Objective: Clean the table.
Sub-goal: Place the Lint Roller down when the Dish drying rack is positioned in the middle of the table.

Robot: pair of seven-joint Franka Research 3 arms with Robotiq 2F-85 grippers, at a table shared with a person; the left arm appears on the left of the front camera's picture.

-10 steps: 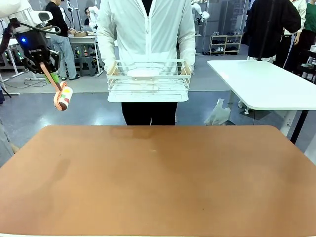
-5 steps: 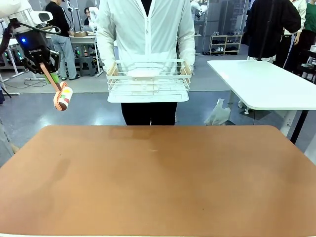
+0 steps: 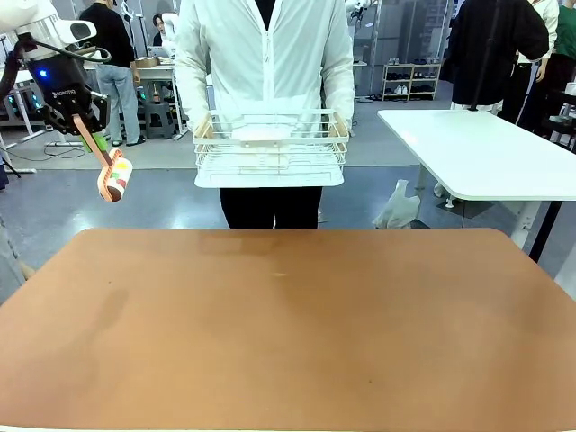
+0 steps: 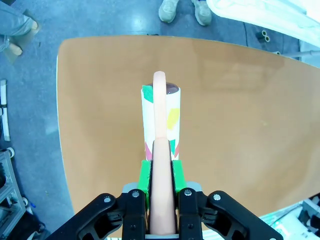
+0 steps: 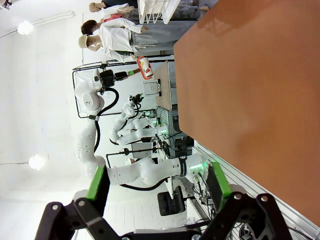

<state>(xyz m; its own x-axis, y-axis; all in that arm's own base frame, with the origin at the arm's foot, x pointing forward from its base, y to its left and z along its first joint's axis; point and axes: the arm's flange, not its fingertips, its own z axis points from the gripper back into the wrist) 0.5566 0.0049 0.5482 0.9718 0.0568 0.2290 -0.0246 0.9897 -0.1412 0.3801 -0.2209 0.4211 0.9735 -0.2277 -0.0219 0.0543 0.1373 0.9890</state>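
Lint roller raised off the desk's far left corner.
Left gripper [image 3: 83, 121] clamps the roller [image 3: 114, 178] handle; right gripper [image 5: 157, 187] gapes, holding nothing, over the bare desk [image 3: 288, 333].

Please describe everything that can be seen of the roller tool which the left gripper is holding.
The roller tool looks like a lint roller: a pale pink, plastic-looking handle that bends over a white drum with green, yellow and pink patches and a dark end. The left gripper is shut on the handle, its green pads pressing both sides. In the front view the roller tool hangs tilted in the air, beyond the far left corner of the table, touching nothing else.
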